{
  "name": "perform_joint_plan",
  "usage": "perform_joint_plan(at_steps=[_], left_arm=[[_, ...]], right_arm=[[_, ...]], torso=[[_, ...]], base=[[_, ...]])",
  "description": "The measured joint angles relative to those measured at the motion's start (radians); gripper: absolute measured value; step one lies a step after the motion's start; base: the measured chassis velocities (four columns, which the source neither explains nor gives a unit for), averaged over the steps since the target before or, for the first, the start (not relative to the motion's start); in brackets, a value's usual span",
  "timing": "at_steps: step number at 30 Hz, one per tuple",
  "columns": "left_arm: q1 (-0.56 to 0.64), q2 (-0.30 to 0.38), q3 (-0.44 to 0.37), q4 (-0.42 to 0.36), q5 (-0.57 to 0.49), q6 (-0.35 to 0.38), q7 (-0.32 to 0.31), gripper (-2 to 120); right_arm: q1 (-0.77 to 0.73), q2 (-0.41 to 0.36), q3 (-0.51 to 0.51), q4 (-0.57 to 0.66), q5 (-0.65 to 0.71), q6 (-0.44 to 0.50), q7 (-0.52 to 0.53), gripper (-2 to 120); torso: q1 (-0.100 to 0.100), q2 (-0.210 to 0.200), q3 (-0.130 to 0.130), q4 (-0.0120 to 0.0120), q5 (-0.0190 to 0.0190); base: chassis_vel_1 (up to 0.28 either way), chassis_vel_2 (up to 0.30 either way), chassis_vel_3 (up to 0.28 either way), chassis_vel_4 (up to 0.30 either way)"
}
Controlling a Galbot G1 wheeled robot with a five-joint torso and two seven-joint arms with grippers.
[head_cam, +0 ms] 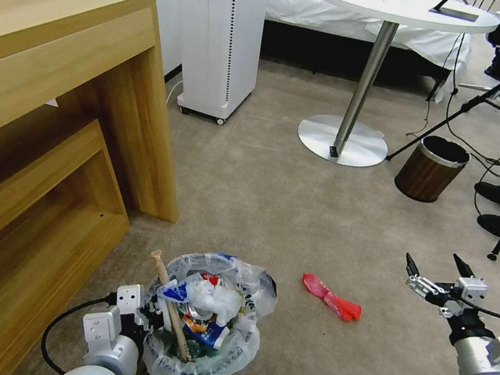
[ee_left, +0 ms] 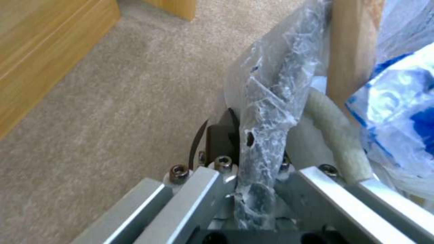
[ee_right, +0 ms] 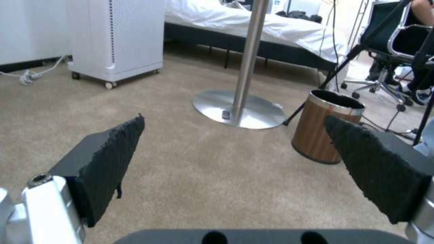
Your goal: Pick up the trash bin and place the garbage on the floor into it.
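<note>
Trash bin (head_cam: 207,325) nearly full, rim pinched by left gripper (head_cam: 149,316); red wrapper (head_cam: 332,298) left at two o'clock; right gripper (head_cam: 437,273) spread wide, empty.

The dark body of the small round trash bin (head_cam: 198,365) is masked by its translucent bag liner; the black lettering is too small to be read. The left gripper (head_cam: 150,317) is cut off behind the liner's rim — fingertips unseen. Lower litter is buried — the wooden stick (head_cam: 169,307) and a blue-and-orange carton are made out.
</note>
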Motion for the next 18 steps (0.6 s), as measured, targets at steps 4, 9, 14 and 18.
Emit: perform_joint_plan(at_steps=[4,9,14,18], left_arm=[[0.01,-0.011,0.004,0.004,0.02,0.0,0.006,0],[0.018,-0.024,0.009,0.007,0.05,0.001,0.012,0],[0.03,-0.039,0.016,0.012,0.077,0.003,0.018,0],[0.035,-0.047,0.017,0.012,0.087,0.003,0.022,0]], right_arm=[[0.004,0.0,-0.01,-0.003,-0.003,0.004,-0.001,100],[0.018,-0.001,-0.029,-0.013,-0.009,0.009,0.0,100],[0.019,-0.002,-0.052,-0.014,-0.024,0.01,0.011,100],[0.038,-0.006,-0.067,-0.021,-0.027,0.008,0.019,100]], torso=[[0.0,0.0,0.0,0.0,0.0],[0.0,0.0,0.0,0.0,-0.0001],[0.0,0.0,0.0,0.0001,0.0],[0.0,0.0,0.0,0.0,0.0001]], base=[[-0.122,0.111,0.116,-0.117],[-0.114,0.12,0.109,-0.101],[-0.108,0.124,0.116,-0.125],[-0.086,0.075,0.087,-0.08]])
